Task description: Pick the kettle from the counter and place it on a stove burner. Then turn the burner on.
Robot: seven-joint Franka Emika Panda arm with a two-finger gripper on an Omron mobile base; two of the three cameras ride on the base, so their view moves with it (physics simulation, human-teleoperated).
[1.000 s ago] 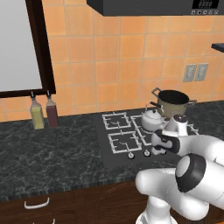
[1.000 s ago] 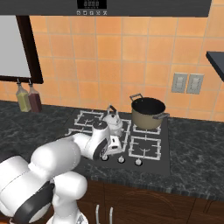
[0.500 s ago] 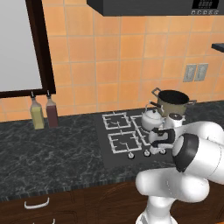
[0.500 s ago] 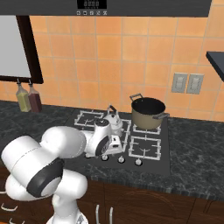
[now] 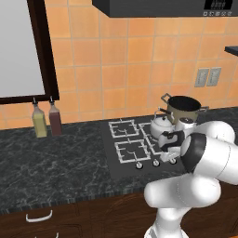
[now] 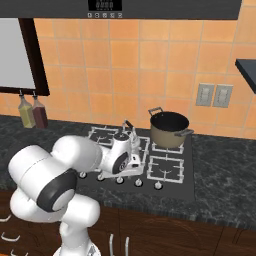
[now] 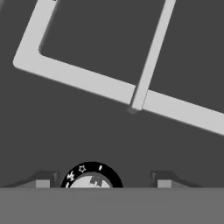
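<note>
Kettle (image 5: 161,125) sits on the centre grate of the cooktop (image 6: 185,187), centre-right of the left base frame, just beside the dark pot (image 6: 169,128). End effector (image 7: 103,180) is open, empty, fingertips straddling a burner knob (image 7: 92,175) at the bottom of the hand frame, grate bar (image 7: 109,87) above it. Risks, as I judge them: closing off-centre so the fingers slip off the knob, or turning a knob that feeds another burner. I can't tell which burner it controls. Neighbouring knobs (image 6: 158,185) are clear of it. Bottles (image 5: 47,120) at left on the surface (image 5: 46,167) are side by side.
</note>
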